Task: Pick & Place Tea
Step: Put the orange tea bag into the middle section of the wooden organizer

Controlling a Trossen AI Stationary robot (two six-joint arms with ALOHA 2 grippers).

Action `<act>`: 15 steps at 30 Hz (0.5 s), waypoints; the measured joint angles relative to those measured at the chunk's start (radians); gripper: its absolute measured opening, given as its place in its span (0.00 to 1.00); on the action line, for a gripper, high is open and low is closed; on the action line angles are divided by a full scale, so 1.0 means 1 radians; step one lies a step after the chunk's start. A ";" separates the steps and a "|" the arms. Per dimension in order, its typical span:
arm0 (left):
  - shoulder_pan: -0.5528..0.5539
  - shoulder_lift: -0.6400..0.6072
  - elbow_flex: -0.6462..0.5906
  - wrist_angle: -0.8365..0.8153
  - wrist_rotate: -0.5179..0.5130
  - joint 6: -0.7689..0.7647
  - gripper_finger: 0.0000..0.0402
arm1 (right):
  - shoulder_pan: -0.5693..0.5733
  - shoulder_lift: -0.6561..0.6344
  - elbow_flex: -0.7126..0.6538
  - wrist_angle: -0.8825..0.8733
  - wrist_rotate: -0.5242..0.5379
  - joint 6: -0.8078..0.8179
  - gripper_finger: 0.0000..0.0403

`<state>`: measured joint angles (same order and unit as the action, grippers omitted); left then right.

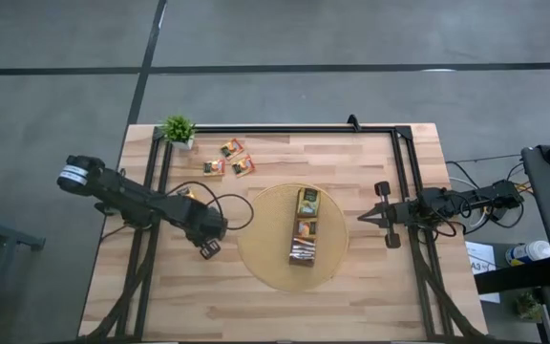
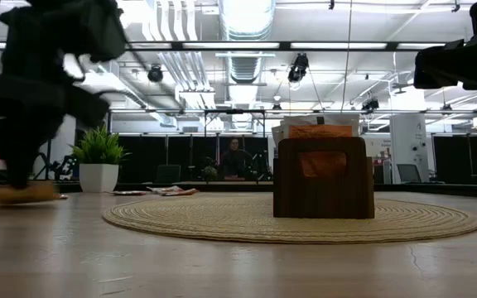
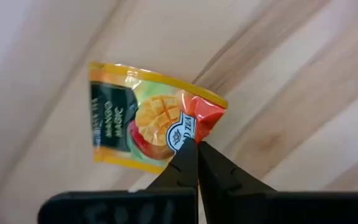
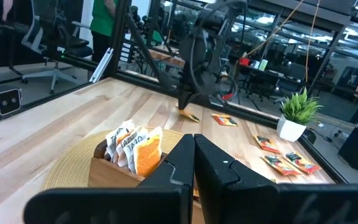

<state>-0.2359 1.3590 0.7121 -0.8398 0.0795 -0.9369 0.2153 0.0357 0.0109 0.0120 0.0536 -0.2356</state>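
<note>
A yellow, green and orange tea sachet [image 3: 143, 127] is at the table's left, under my left gripper [image 3: 196, 144], which points down and is shut on it. From the right wrist view the same gripper [image 4: 188, 107] stands over that sachet [image 4: 190, 116], and another sachet [image 4: 225, 120] lies flat beside it. A long brown box [image 1: 304, 229] with sachets standing in it rests on a round woven mat [image 1: 256, 250] at mid-table. My right gripper [image 1: 363, 218] waits shut and level, right of the mat. My left gripper pinches the sachet's red-orange end [image 3: 199, 121] between its two fingertips. It comes from above, pointing down. That end is creased at the fingers. Whether the sachet's other end still rests on the wood, I cannot tell.
Three more sachets [image 1: 231, 159] lie at the far left near a small potted plant [image 1: 179, 129]. Black frame rails [image 1: 285, 128] run along the table's far, left and right edges. Bare wood lies between the mat and the near edge. People show in the room behind.
</note>
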 joint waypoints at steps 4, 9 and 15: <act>0.000 0.000 0.081 -0.003 -0.088 0.135 0.00 | 0.000 0.000 0.000 0.000 0.000 0.000 0.02; 0.000 0.001 0.198 -0.010 -0.233 0.328 0.00 | 0.000 0.000 0.000 0.000 0.000 0.000 0.02; 0.011 0.021 0.329 -0.027 -0.370 0.605 0.00 | 0.000 0.000 0.000 0.000 0.000 0.000 0.02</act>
<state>-0.2253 1.3800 1.0414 -0.8665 -0.2906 -0.3316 0.2153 0.0357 0.0109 0.0119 0.0534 -0.2356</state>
